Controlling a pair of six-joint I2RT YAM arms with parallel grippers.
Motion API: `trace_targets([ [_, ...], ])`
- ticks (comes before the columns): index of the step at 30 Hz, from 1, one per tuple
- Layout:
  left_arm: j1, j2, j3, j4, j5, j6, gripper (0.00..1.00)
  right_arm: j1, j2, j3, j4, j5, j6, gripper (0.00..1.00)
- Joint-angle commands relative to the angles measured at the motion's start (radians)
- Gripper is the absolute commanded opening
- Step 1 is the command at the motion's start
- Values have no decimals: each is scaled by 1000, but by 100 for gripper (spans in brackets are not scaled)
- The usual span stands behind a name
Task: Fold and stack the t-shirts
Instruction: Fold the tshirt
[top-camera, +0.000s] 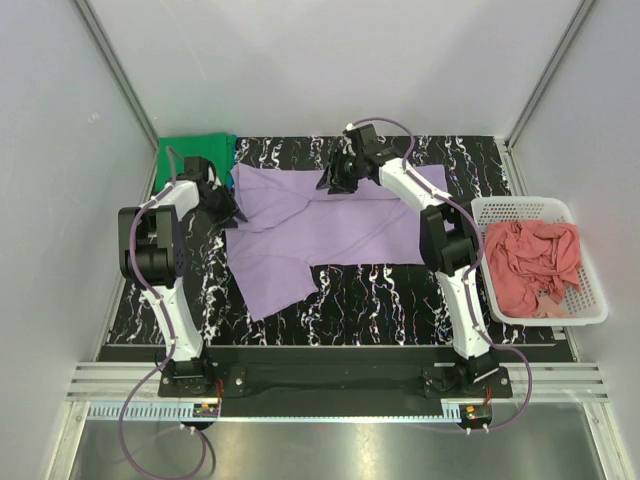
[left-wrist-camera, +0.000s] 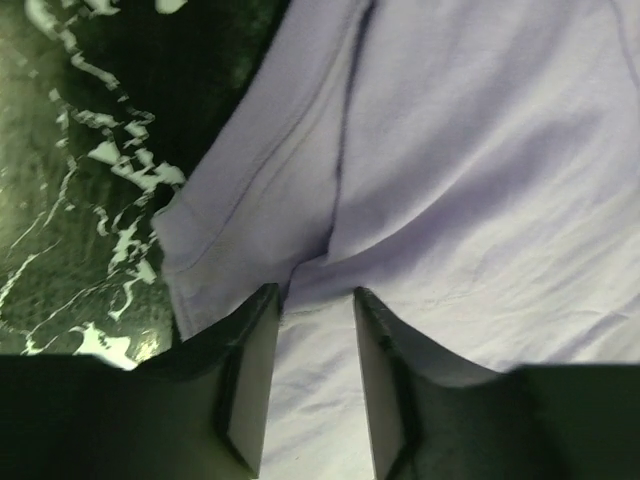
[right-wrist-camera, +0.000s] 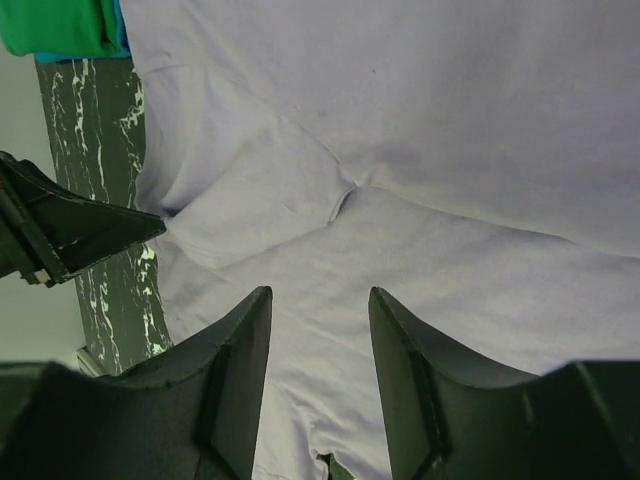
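Observation:
A light purple t-shirt (top-camera: 330, 230) lies spread on the black marbled mat (top-camera: 400, 295), its left part folded over. My left gripper (top-camera: 228, 212) is at the shirt's left edge. In the left wrist view it (left-wrist-camera: 315, 295) stands open, low over a sleeve hem, with purple cloth (left-wrist-camera: 450, 180) showing between the fingers. My right gripper (top-camera: 330, 183) hovers over the shirt's far edge. Its jaws (right-wrist-camera: 320, 295) are open above flat purple cloth (right-wrist-camera: 450, 150) and hold nothing. A folded bright green t-shirt (top-camera: 195, 155) sits at the far left corner, with a blue edge (right-wrist-camera: 121, 40) under it. A salmon pink t-shirt (top-camera: 535, 262) is bunched in the basket.
The white lattice basket (top-camera: 520, 208) stands at the mat's right edge. Grey walls enclose the back and sides. In the right wrist view the left gripper's dark finger (right-wrist-camera: 70, 232) shows at the shirt's left edge.

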Motion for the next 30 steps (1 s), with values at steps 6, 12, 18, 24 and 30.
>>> trace_targets([
  [6,-8,-29,74,58,124,-76,6,48,-4,17,73,-31,11,53],
  [12,1,-42,88,129,228,-253,0,76,22,18,101,-48,-23,62],
  [18,17,-32,73,299,285,-499,0,120,23,8,142,-54,-77,55],
  [24,26,33,74,547,362,-749,0,181,46,41,108,47,-234,54],
  [30,34,92,145,560,350,-809,0,203,77,54,128,121,-322,52],
])
